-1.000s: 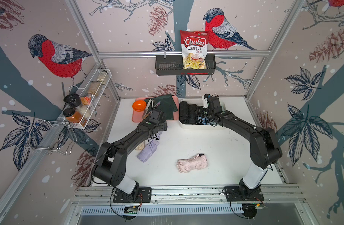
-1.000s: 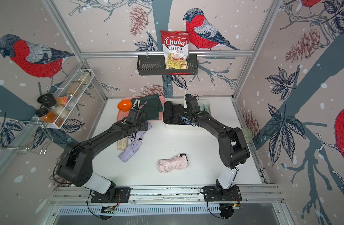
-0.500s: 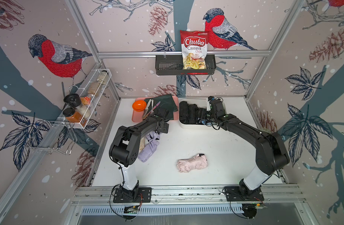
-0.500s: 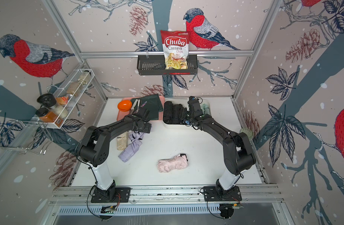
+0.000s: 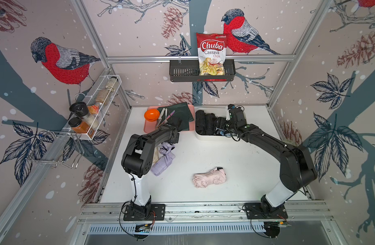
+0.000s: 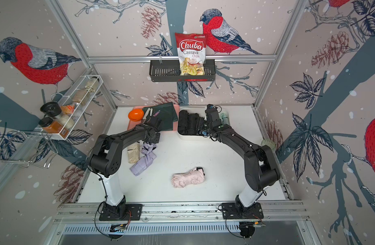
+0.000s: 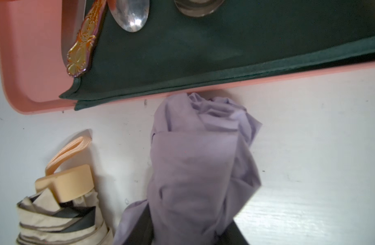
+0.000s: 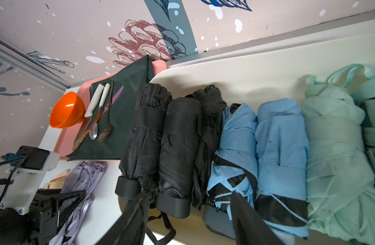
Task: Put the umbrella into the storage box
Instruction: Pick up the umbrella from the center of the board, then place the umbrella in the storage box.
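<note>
Closest to the bases, well short of both grippers and between the two arms, I see a pale pink umbrella (image 5: 209,177) lying folded on the white table (image 5: 235,165).

Further out, my left gripper (image 7: 190,222) is clamped on the bunched end of a lilac umbrella (image 7: 201,161), and the fabric fills the gap between the jaws. A second lilac umbrella lies nearer the bases on the table, outside the storage box (image 8: 246,70). Just to this gripper's left lies a cream striped umbrella (image 7: 65,186) with a peach handle and strap.

Just beyond the left gripper runs the near edge of the pink tray (image 7: 29,63). It carries a dark green cloth (image 7: 203,53) with a spoon (image 7: 130,14) and other cutlery, and an orange bowl (image 8: 65,112) at its left end.

My right gripper (image 8: 190,194) hangs over the near side of the cream-white box, which sits just beside the tray. Its jaws stand wide and grip nothing. In the box, black umbrellas (image 8: 178,137) lie to its left, blue umbrellas (image 8: 277,137) under it, and a mint umbrella (image 8: 335,159) to its right.

Far beyond both grippers, up on the back wall, a black slotted basket (image 5: 182,72) holds a Chuba Cassava Chips bag (image 5: 212,53). Well off to the left gripper's left, a wire rack (image 5: 97,101) holds spice jars.
</note>
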`<state>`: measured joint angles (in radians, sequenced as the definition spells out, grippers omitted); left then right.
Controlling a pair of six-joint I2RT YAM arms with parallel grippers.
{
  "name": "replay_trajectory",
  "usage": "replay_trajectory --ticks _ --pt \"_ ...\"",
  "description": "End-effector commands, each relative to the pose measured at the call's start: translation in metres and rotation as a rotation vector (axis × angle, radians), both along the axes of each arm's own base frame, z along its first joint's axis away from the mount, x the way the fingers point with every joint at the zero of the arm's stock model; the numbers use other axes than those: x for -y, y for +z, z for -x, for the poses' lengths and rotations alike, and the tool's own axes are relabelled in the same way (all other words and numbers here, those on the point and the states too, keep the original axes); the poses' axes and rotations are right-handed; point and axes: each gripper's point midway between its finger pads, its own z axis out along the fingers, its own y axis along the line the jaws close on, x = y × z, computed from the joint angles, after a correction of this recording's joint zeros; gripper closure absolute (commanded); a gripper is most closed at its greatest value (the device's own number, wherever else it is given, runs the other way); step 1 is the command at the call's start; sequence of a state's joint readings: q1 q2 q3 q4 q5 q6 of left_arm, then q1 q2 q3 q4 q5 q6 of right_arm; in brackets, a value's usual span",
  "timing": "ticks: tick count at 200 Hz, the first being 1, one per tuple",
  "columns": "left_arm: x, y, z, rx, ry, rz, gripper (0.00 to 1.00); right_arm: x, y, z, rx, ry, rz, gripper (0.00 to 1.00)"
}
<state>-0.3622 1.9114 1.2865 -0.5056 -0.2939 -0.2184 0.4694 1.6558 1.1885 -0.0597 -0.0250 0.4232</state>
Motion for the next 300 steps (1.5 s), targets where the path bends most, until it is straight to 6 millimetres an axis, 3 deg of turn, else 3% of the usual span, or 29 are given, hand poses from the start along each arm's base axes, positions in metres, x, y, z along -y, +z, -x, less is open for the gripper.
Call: replay_trajectory --ticks 1,29,78,125,173,207,220,264,300 --pt "0.002 0.008 0.009 -0.018 0.012 0.039 0.77 0.001 0.01 -0.002 0.036 -0.014 -0.011 0.35" --pt "0.006 0.034 0.011 0.039 0.013 0.096 0.87 0.002 0.01 0.003 0.041 -0.01 -0.018 0.33" --pt "0.032 0.099 0.009 0.208 -0.053 0.299 0.9 -0.001 0.01 0.017 0.037 0.029 -0.042 0.25" --pt "0.088 0.166 0.008 0.372 -0.238 0.643 0.89 -0.016 0.026 0.047 0.068 0.166 -0.154 0.18" --pt "0.157 0.213 0.008 0.369 -0.481 1.048 0.87 -0.037 0.051 0.086 0.15 0.37 -0.317 0.13" --pt "0.182 0.229 0.003 0.348 -0.561 1.203 0.86 -0.047 0.062 0.106 0.195 0.48 -0.395 0.0" --pt "0.189 0.23 0.001 0.342 -0.571 1.21 0.86 -0.052 0.065 0.109 0.203 0.507 -0.409 0.0" --pt "0.206 0.232 -0.002 0.322 -0.576 1.277 0.85 -0.064 0.068 0.108 0.245 0.525 -0.367 0.0" --pt "0.223 0.232 0.002 0.293 -0.612 1.315 0.84 -0.068 0.062 0.093 0.25 0.468 -0.288 0.0"
